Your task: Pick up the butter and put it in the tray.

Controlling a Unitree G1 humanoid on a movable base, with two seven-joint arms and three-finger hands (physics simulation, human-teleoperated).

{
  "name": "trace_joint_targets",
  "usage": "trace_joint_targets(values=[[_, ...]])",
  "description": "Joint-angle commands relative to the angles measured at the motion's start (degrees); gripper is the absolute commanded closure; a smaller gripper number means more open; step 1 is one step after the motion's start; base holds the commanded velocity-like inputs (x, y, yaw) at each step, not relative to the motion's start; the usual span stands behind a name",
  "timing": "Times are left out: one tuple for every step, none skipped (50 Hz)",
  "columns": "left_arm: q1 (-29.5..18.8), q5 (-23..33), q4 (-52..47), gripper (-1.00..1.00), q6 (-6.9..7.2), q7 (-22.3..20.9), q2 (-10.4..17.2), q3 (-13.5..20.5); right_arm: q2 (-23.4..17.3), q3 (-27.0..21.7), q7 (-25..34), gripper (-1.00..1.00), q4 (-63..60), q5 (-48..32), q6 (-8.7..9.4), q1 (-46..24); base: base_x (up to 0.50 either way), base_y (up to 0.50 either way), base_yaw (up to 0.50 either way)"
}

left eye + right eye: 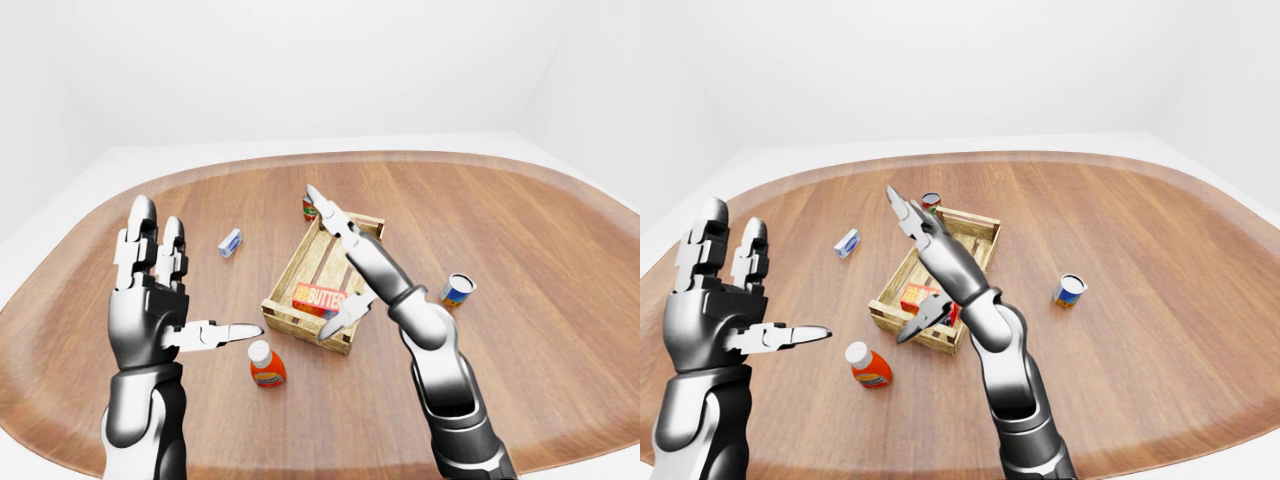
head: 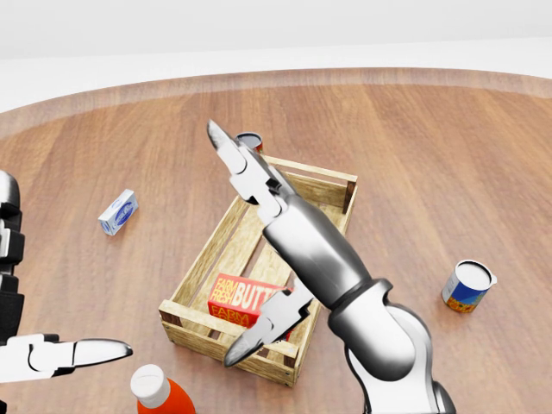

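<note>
The butter (image 2: 243, 302), a red and orange box with white lettering, lies flat inside the wooden slatted tray (image 2: 326, 183), at the tray's lower end in the head view. My right hand (image 2: 226, 246) is open above the tray. Its long fingers (image 2: 246, 172) point up the view and its thumb (image 2: 263, 332) hangs just beside the butter without gripping it. My left hand (image 1: 195, 275) is open and empty, raised upright at the left, well apart from the tray.
An orange bottle with a white cap (image 1: 266, 365) stands below the tray. A small blue and white box (image 1: 230, 242) lies to the tray's left. A red can (image 1: 310, 208) stands at its top end, and another can (image 1: 457, 290) at its right. All rest on the oval wooden table (image 1: 540, 230).
</note>
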Motion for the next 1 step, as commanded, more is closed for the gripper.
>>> trace_joint_targets(values=[[0.3, 0.2, 0.1, -1.00, 0.00, -0.2, -0.1, -0.3, -0.7, 5.0, -2.9, -1.00, -18.9, 1.6, 0.00, 15.5, 0.00, 0.00, 0.00]])
